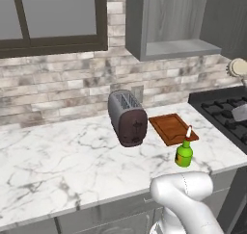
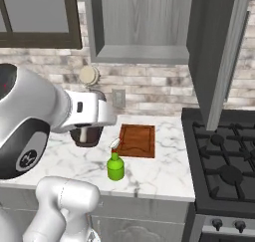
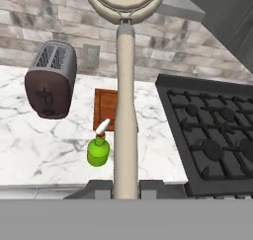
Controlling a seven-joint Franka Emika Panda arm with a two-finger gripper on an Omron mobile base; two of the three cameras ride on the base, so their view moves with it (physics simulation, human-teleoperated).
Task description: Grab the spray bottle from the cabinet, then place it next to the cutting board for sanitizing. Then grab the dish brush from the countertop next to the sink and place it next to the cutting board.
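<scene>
Gripper (image 3: 125,187) is closed on the dish brush (image 3: 125,110). In the hand view the two finger tips (image 3: 97,187) sit tight against either side of the tan handle at its lower end. The handle runs straight away from the jaws, and the round cream head sits at the far end.

Spray bottle (image 3: 98,150) stands upright on the countertop (image 3: 44,150), ahead of the jaws and just to the left of the held handle as the hand camera sees it. It is near the front edge of the slab. Cutting board (image 3: 105,108) lies just beyond the bottle, further from the jaws, partly hidden behind the handle. Bottle and board are close together; the left base view shows a narrow strip of marble between them. So the first half of the job looks done.

Toaster (image 3: 51,81) is further left of the jaws, and the stove (image 3: 212,135) is off to their right. The open cabinet niche (image 1: 181,49) is above, with nothing on its shelf.

Step in hand, by my reading: carrying the brush to the board. The brush is held high, clear of the counter.

The next move calls for bringing the hand down and forward toward bare marble beside the board. The long handle must stay clear of the upright bottle, which would tip easily. Then lay the brush flat and release.
</scene>
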